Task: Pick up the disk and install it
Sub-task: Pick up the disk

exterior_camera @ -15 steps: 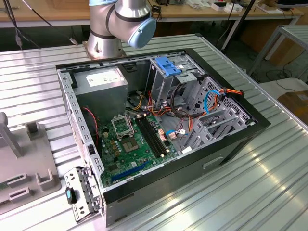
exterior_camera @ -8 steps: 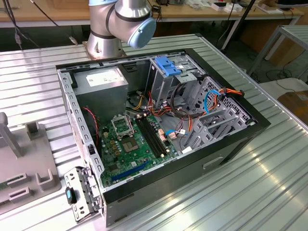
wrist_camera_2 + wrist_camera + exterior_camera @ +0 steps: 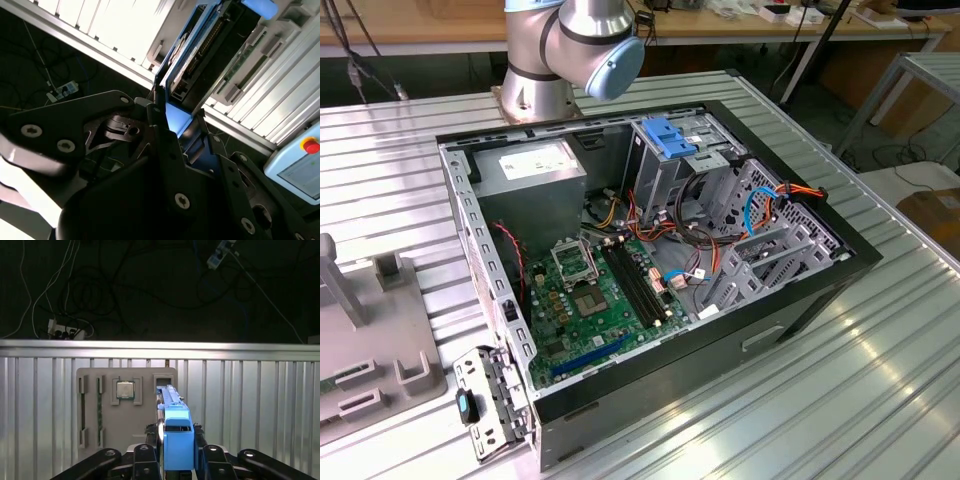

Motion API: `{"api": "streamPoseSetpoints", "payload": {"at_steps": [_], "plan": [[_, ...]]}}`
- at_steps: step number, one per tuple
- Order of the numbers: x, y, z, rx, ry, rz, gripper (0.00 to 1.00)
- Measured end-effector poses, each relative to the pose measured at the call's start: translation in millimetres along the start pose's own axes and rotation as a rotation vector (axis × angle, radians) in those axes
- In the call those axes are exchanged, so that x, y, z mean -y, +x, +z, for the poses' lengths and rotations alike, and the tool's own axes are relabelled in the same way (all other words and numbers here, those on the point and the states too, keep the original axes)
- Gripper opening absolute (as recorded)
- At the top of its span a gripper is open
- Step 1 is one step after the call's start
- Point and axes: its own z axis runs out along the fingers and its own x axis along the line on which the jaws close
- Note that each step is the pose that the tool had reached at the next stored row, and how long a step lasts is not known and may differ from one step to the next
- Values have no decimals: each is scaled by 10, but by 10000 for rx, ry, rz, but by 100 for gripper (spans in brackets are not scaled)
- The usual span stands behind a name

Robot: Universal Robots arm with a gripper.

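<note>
The disk (image 3: 170,400) is seen edge-on in the first wrist view, with its bright blue carrier (image 3: 178,440) nearest the camera. My gripper (image 3: 178,457) is shut on it, one black finger (image 3: 145,456) on each side of the carrier. In the second wrist view the disk (image 3: 200,50) stands out from the gripper (image 3: 179,122), showing its dark metal side and connector row inside the blue rail. It hangs above a grey parts tray (image 3: 150,430) on the ribbed metal table. The open computer case (image 3: 650,260) lies on its side in the exterior view.
The tray holds a processor (image 3: 125,389) and a memory stick (image 3: 99,410). Inside the case stand a metal drive cage with a blue top (image 3: 670,135), a motherboard (image 3: 600,290) and loose cables (image 3: 760,215). The arm's base (image 3: 560,60) stands behind the case. Cables and a power strip (image 3: 65,331) lie on the floor beyond the table's edge.
</note>
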Motion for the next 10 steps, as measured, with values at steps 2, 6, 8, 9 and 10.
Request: {"api": "streamPoseSetpoints", "payload": {"at_steps": [2,6,8,9,10], "plan": [[1,0,-5,0,0,-1,36],[1,0,-21,-10,-4,-1,36],[0,-2,-69,-11,-2,0,36],[0,-2,-110,-11,-1,-1,36],[-1,-4,-146,-11,-2,0,36]]}}
